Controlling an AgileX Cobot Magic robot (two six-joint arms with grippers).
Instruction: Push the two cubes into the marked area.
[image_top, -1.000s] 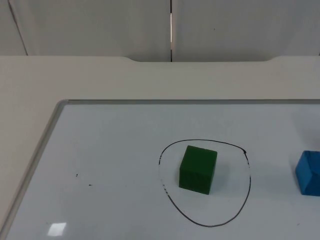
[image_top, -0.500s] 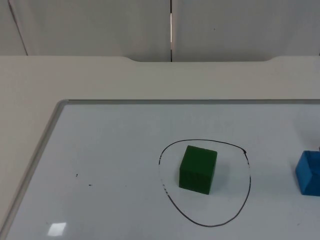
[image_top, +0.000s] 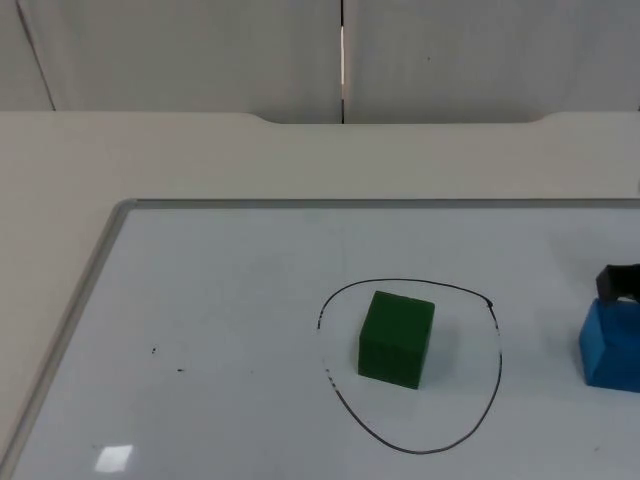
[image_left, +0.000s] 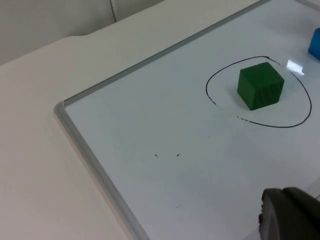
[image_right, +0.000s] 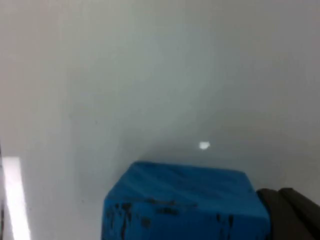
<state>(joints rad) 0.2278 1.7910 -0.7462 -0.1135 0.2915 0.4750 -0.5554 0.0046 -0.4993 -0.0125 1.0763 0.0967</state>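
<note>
- Top view: the green cube (image_top: 397, 338) sits on the whiteboard (image_top: 220, 300) inside the marked area (image_top: 480, 420), a hand-drawn black ring, a little toward the ring's 10 o'clock side and clear of the line all round.
- The blue cube (image_top: 610, 345) lies outside the ring, off at its 3 o'clock, well apart from the line.
- The right gripper (image_top: 618, 282) shows as a black tip at the blue cube's 12 o'clock edge, touching it or just beside it; its fingers are closed.
- From the right wrist view the blue cube (image_right: 185, 202) is right under the camera, with a black fingertip (image_right: 290, 212) against its side.
- The left gripper (image_left: 290, 217) waits over the whiteboard's near part, away from both cubes; its fingers are closed too.
- Step in hand, as I judge it: pushing the blue cube toward 9 o'clock into the ring. The contact should sit on the cube's 3 o'clock face, low and centred, so it slides straight and doesn't spin.
- Stop short of the green cube, or it may be knocked out over the 9 o'clock line.
- Neither cube has a long axis. The green one stands turned slightly, one vertical edge facing roughly 5 o'clock; the blue one looks turned a little too.
</note>
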